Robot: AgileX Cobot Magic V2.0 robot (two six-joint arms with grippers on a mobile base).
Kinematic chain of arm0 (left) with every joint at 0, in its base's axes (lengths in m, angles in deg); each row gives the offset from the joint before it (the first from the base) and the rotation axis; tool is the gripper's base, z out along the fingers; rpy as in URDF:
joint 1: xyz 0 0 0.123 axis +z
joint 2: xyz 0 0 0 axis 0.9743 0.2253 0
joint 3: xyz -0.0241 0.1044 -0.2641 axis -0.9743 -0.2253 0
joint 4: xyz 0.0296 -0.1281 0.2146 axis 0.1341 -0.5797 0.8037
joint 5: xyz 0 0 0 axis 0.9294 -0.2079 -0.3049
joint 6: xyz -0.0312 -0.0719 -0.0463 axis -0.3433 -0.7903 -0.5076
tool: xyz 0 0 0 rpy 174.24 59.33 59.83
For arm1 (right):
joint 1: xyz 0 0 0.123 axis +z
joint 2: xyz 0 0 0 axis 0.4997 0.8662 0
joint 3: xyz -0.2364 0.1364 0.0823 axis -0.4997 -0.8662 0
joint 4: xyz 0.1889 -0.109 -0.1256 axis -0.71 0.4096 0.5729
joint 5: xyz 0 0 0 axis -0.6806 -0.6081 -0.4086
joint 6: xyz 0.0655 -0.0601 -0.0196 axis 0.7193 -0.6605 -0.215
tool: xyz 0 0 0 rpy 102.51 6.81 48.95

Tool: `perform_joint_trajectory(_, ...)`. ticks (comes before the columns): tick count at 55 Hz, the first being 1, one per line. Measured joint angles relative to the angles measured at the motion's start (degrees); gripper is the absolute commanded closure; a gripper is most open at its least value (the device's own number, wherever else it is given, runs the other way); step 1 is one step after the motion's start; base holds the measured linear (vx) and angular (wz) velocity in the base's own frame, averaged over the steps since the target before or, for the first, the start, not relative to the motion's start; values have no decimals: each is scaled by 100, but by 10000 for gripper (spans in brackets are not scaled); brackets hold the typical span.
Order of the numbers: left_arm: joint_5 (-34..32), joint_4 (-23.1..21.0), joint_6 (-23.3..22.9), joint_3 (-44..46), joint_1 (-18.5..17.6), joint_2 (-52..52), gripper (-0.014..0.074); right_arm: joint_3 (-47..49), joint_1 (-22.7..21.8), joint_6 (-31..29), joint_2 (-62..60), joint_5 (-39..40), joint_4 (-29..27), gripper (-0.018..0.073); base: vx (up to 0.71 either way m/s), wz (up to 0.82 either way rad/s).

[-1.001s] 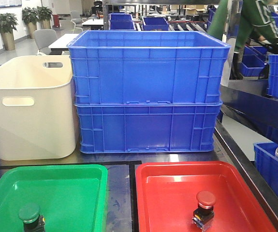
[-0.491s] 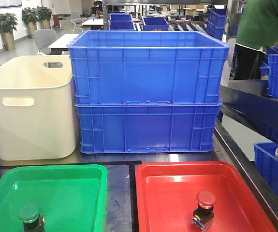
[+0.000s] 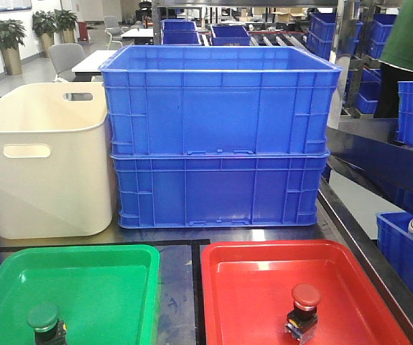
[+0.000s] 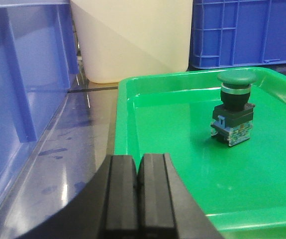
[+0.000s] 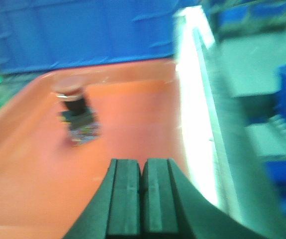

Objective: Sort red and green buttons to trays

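You can see the green button (image 3: 43, 317) standing upright in the green tray (image 3: 105, 287), down at 7 o'clock in the front view. The red button (image 3: 305, 297) stands upright in the red tray (image 3: 256, 287), down at 5 o'clock. The two trays lie side by side with a dark strip of table (image 3: 179, 287) between them.

In your left wrist view, the left gripper (image 4: 138, 191) has its two black pads pressed together with nothing between them. It sits at 6 o'clock, near the tray's near left corner, and the green button is up at 2 o'clock, well apart from it.

In your right wrist view, which is blurry, the right gripper (image 5: 142, 199) is squeezed closed and empty too. The red button is up at 10 o'clock from it.

Behind the trays you see two stacked blue crates (image 3: 220, 144) at 12 o'clock and a cream tub (image 3: 44, 162) at 9 o'clock.
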State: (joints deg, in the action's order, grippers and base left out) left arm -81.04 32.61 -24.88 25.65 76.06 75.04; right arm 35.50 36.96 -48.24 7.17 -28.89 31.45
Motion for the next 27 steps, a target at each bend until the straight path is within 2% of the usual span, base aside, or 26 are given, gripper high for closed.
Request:
perform_joint_trajectory(9,0,0,0,-1,0,0,602,-607,-585,-60,-1387,-85,27,567,0,0)
perform_joint_trajectory(27,8,0,5,-12,0,0,602,-631,-605,-87,-1681,-356,32,567,0,0)
